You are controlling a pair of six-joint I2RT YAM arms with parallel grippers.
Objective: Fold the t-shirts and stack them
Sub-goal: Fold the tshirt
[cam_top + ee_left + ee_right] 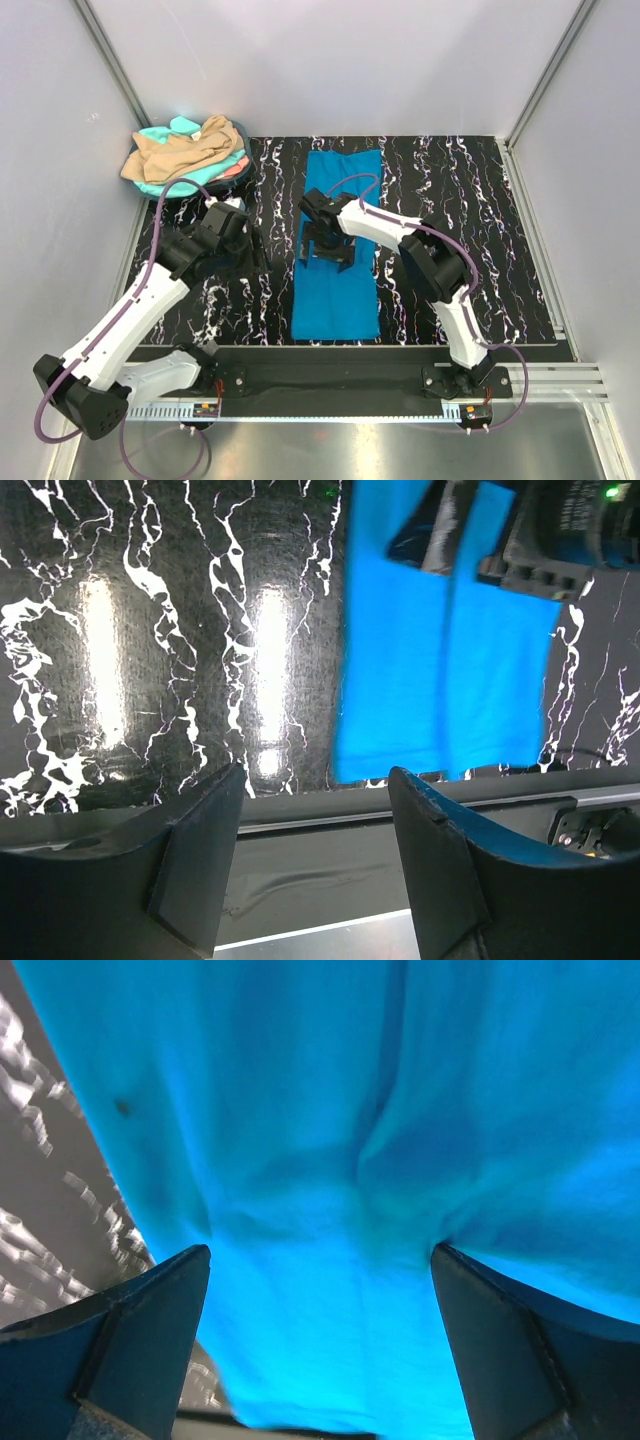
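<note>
Poises right gripper (328, 250), spread wide, just above middle of blue t-shirt (338, 295) on surface (450, 200); holds left gripper (315, 805) spread, empty, off its left edge.

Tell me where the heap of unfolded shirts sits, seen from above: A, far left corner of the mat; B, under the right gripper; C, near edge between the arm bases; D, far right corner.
A: the heap of tan, mint and coral shirts lies at the far left corner of the mat; only the blue shirt is under the right gripper.
</note>
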